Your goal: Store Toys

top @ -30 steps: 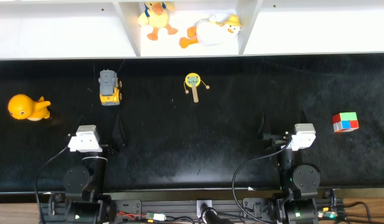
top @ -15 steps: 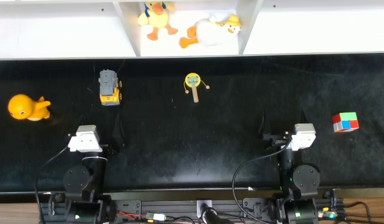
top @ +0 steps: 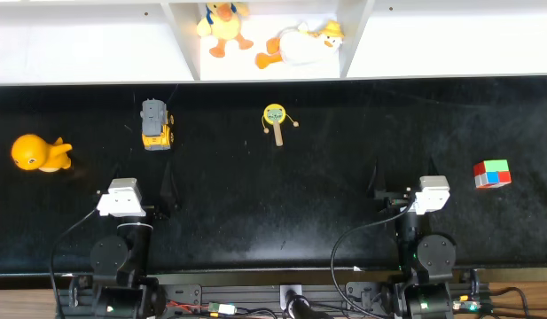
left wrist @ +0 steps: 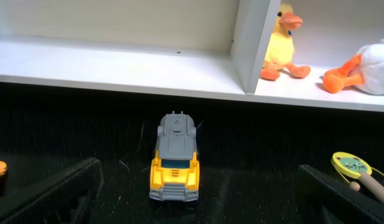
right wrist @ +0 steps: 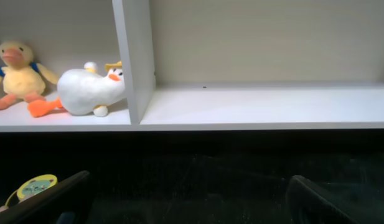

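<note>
While both arms' jaws stand wide open and empty, the truck [top: 155, 123], rattle [top: 275, 117], orange duck [top: 38, 152] and cube [top: 491, 174] lie apart on the counter [top: 255, 208]; two plush ducks [top: 222, 22] sit in the middle compartment of the shelf [top: 78, 44].

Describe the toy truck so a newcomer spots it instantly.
Start at the white shelf along the black table's far edge. On the table in front of it, left of the compartment with two plush toys, sits the toy truck. It is the only boxy, grey-and-yellow vehicle; its neighbours are a round orange duck and a small stick rattle.
</note>
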Robot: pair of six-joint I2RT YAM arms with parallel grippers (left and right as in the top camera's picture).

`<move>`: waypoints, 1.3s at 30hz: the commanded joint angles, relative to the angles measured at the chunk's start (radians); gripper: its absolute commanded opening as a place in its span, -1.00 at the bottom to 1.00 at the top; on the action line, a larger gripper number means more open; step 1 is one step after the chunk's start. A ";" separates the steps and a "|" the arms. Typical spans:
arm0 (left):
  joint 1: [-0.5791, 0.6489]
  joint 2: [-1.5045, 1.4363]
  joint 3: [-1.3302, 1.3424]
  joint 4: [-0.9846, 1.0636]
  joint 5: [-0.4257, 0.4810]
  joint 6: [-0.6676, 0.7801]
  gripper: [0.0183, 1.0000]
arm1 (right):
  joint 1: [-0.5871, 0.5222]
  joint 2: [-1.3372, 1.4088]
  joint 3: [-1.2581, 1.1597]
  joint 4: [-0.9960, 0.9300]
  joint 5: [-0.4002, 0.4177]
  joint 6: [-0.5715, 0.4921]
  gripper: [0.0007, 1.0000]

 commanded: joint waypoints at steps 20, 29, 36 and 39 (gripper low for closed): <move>-0.004 -0.012 -0.004 0.000 0.006 -0.007 1.00 | -0.001 -0.010 -0.013 0.005 0.008 0.004 0.99; 0.002 0.023 0.021 -0.020 -0.005 0.085 1.00 | -0.001 -0.010 -0.013 0.005 0.008 0.004 0.99; 0.012 0.314 0.407 -0.422 0.014 0.066 0.99 | -0.001 -0.010 -0.013 0.005 0.008 0.004 0.99; 0.061 0.463 0.592 -0.642 0.018 0.128 0.99 | -0.001 -0.010 -0.013 0.005 0.008 0.004 0.99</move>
